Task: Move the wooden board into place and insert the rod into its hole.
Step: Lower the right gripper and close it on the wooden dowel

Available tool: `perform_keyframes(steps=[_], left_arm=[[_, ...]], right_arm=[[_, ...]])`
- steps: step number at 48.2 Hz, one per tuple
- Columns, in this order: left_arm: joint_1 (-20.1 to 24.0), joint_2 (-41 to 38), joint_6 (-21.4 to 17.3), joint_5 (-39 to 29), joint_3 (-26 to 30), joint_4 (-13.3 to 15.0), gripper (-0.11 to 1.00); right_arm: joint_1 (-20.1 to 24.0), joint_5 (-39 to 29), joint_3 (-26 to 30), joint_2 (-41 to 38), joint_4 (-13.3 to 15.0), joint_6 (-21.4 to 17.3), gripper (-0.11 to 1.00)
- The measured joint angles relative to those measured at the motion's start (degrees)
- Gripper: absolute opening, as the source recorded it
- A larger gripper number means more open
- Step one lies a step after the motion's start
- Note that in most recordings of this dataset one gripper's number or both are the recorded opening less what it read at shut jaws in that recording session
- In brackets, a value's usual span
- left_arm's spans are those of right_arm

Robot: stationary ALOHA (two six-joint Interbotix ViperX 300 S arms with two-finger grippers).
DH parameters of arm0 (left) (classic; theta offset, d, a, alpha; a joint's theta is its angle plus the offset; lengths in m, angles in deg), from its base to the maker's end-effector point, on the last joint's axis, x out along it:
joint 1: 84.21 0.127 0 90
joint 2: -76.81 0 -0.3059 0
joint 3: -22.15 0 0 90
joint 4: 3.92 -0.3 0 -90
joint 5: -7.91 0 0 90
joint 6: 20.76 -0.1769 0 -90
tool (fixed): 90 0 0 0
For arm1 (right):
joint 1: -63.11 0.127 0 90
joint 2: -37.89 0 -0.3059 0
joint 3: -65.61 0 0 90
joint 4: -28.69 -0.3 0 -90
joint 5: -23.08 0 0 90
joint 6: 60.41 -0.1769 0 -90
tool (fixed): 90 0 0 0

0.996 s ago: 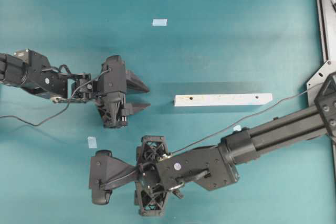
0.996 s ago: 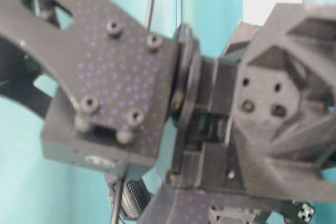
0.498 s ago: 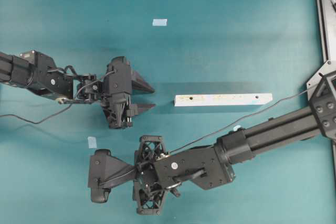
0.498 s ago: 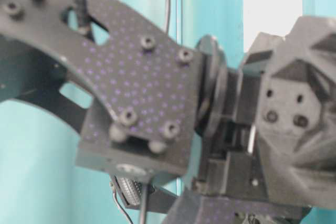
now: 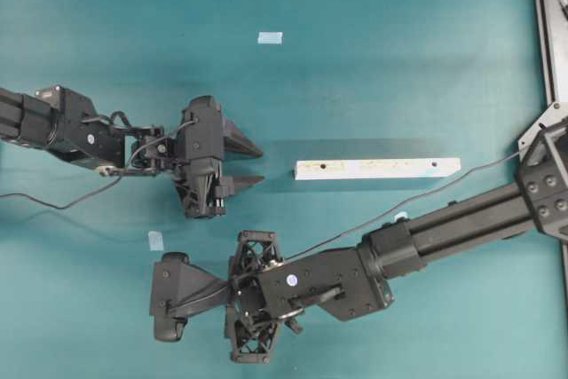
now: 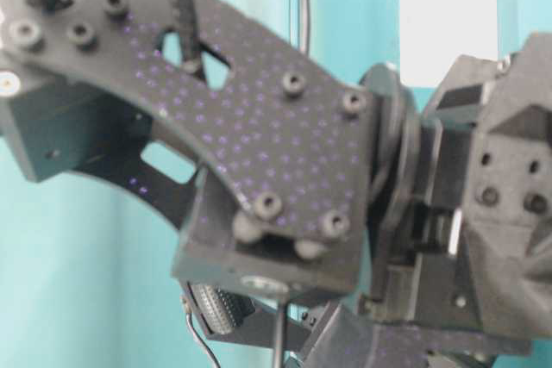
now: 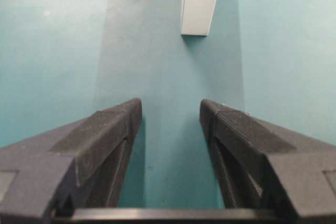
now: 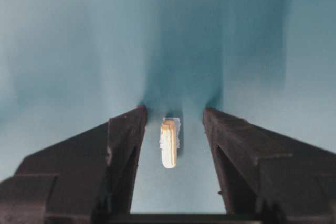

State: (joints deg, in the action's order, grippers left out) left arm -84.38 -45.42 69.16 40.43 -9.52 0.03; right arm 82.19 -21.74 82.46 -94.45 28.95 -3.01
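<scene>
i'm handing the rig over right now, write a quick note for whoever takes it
Left gripper: open, empty, aimed at the near end of the wooden board, a gap short of it.
Right gripper: jaws apart on either side of the rod, not touching it; the rod lies on the teal table.
Done: nothing; the board is ungripped, both holes are empty.
Left: grasp the rod, position the board, insert the rod.

arms (image 5: pixel 461 224): matte black | cables: thin black | claw (image 7: pixel 170 114) pads: ribbed, wedge-shaped
</scene>
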Motion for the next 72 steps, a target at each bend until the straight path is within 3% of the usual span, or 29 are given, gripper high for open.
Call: perform_keyframes(steps=[18, 26, 37, 50, 72], left_arm=[[-0.3, -0.1, 0.0, -0.1, 0.0, 0.0, 0.61], [-0.4, -0.1, 0.0, 0.0, 0.1, 0.0, 0.61], [-0.4, -0.1, 0.1, -0.1, 0.2, 0.0, 0.61], [-0.4, -0.2, 0.0, -0.1, 0.3, 0.1, 0.61], [-0.4, -0.2, 0.0, -0.1, 0.3, 0.1, 0.61]], right_arm=[[0.8, -0.4, 0.0, 0.0, 0.0, -1.1, 0.5], [0.9, -1.4, 0.0, 0.0, -0.1, -1.1, 0.41], [1.0, -2.5, 0.0, 0.0, 0.0, -1.1, 0.14], [1.0, -2.5, 0.0, 0.0, 0.1, -1.1, 0.12], [0.8, -3.1, -0.1, 4.7, 6.5, -1.0, 0.12]])
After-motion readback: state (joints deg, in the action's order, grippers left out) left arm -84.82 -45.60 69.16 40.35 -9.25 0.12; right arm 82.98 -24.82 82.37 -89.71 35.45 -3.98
